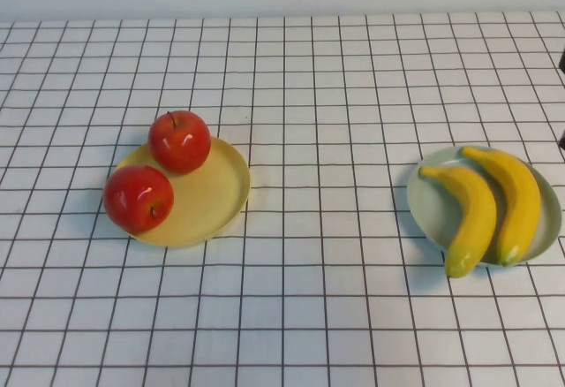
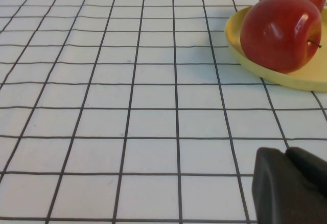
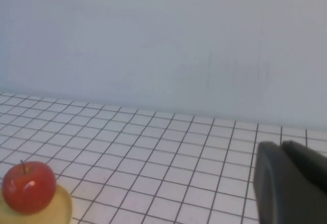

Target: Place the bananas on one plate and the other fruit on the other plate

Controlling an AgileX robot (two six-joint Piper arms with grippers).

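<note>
Two red apples [image 1: 179, 140] [image 1: 138, 197] sit on the yellow plate [image 1: 216, 197] at the left of the table. Two yellow bananas [image 1: 472, 216] [image 1: 516, 200] lie side by side on the pale blue-green plate [image 1: 424, 197] at the right. Neither gripper shows in the high view. In the left wrist view my left gripper [image 2: 286, 155] is shut and empty, low over the cloth, apart from the apples [image 2: 280, 32] and the yellow plate [image 2: 306, 78]. In the right wrist view my right gripper [image 3: 281, 147] is shut and empty, raised, with one apple [image 3: 28, 187] far off.
A white cloth with a dark grid [image 1: 318, 95] covers the table. A pale wall [image 3: 163, 40] rises behind its far edge. A dark object edge [image 1: 562, 60] shows at the far right.
</note>
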